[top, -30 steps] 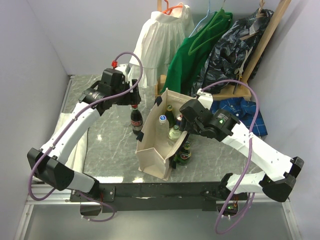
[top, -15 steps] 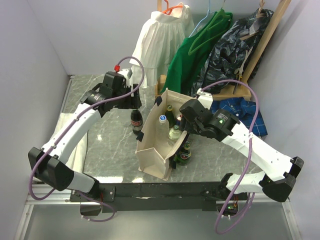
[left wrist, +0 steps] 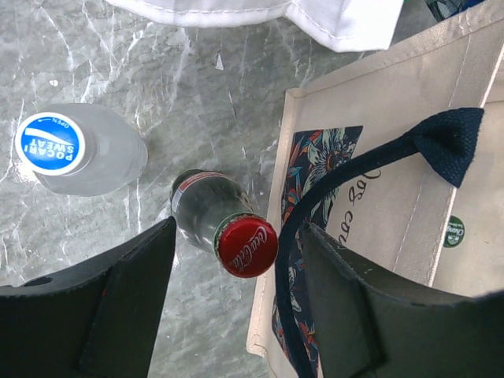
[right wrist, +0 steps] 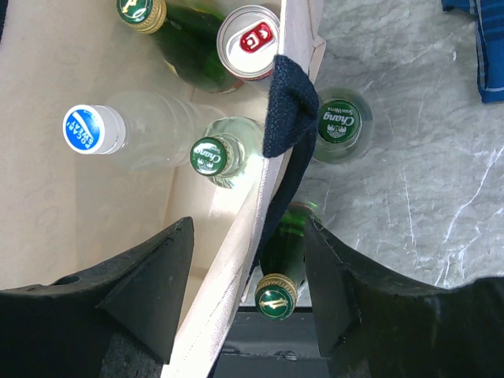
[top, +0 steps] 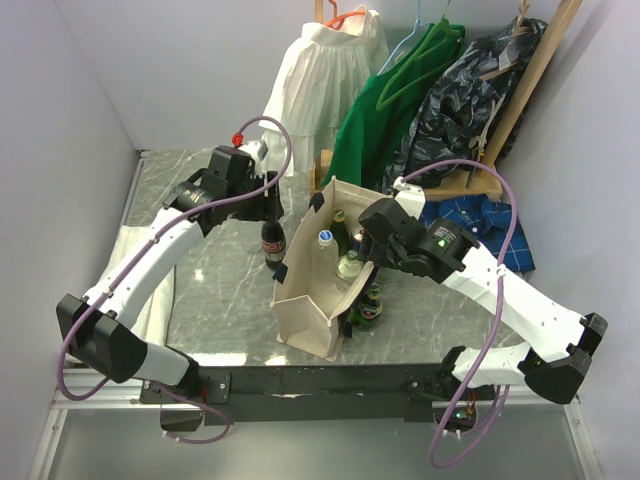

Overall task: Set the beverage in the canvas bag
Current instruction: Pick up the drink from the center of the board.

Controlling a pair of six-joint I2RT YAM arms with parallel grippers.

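A cola bottle [top: 272,240] with a red cap [left wrist: 247,246] stands on the marble table just left of the canvas bag [top: 305,310]. My left gripper [top: 268,205] hovers over it, open, with gaps on both sides. The cap and the bag's navy handle [left wrist: 441,134] lie between its fingers [left wrist: 134,291]. The cream bag holds a blue-capped clear bottle [right wrist: 93,128], a green-capped bottle [right wrist: 211,155], a can [right wrist: 248,31] and a dark green bottle [right wrist: 140,9]. My right gripper [right wrist: 248,236] is open and straddles the bag's right wall [right wrist: 260,197].
A blue-capped Pocari Sweat bottle [left wrist: 49,143] stands left of the cola. Two green bottles [right wrist: 339,126] [right wrist: 277,295] stand outside the bag's right wall. Hanging clothes [top: 400,90] crowd the back. A white cloth [top: 140,260] lies at the table's left, a blue plaid cloth [top: 490,225] at the right.
My left gripper has shifted slightly down and toward the front, staying over the cola bottle, and its fingers have narrowed a little. The right arm has not moved.
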